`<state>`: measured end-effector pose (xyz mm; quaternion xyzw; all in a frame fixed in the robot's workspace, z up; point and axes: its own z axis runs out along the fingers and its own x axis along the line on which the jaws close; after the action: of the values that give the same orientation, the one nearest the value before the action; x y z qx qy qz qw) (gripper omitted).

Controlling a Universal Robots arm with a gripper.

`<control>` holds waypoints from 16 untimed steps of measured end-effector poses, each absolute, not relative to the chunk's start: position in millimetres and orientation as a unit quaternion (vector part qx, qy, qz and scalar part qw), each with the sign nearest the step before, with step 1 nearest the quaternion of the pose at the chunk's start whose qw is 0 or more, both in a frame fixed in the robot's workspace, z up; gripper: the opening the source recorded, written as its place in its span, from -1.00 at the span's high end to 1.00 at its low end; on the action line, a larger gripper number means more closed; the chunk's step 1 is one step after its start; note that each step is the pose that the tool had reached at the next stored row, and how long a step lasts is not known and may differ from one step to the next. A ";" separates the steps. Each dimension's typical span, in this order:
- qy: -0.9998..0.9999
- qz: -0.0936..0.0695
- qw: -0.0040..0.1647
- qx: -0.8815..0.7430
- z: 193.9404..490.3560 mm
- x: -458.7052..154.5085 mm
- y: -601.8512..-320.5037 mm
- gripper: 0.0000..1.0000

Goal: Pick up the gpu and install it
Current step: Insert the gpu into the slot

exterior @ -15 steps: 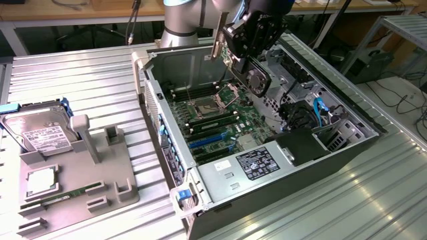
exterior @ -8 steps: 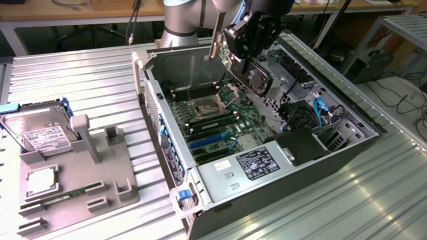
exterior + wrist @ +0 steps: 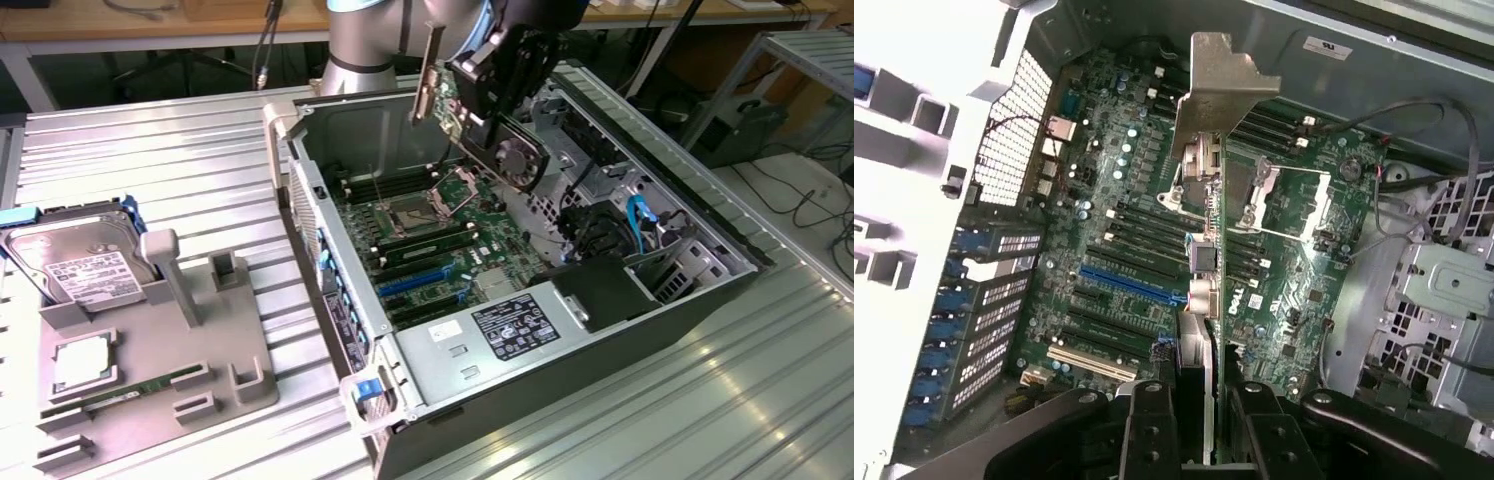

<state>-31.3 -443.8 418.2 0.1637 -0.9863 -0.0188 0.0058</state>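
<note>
- The gpu (image 3: 518, 160) hangs tilted in the air above the open case (image 3: 304, 200), over its back half, clear of the case walls on the exterior view's left and right.
- In the wrist view the gpu (image 3: 1199, 270) is seen edge-on, with the motherboard (image 3: 1104, 200) spread beneath it and open air between card and board.
- The gripper (image 3: 1206, 430) is clamped on the gpu: 2 black fingers (image 3: 1149, 430) press the card's 2 faces.
- The silver bracket (image 3: 1222, 85) sticks out at the card's far end, away from the fingers.
- On the board lie 1 long blue slot (image 3: 1129, 285) and the processor socket (image 3: 1284, 195) with its metal frame.
- Around the board: a boxy power supply (image 3: 514, 325) with a dark label at the case's near end, and blue cables (image 3: 641, 220) toward the exterior view's right.
- Well apart, on the exterior view's left, a grey tray (image 3: 200, 400) holds a silver hard drive (image 3: 80, 265) and a narrow green memory stick (image 3: 134, 385).
- Everything sits on a ribbed metal table (image 3: 174, 170); the card is flat and black, with a round fan.
</note>
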 end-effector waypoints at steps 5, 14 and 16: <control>-0.982 -0.019 0.006 0.186 418.2 -31.3 -443.8 0.46; -0.974 -0.018 0.007 0.224 418.2 -31.4 -443.9 0.46; -0.972 -0.018 0.007 0.234 418.2 -31.4 -443.9 0.46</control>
<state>-31.4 -443.9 418.2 0.2340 -0.9720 -0.0183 0.0071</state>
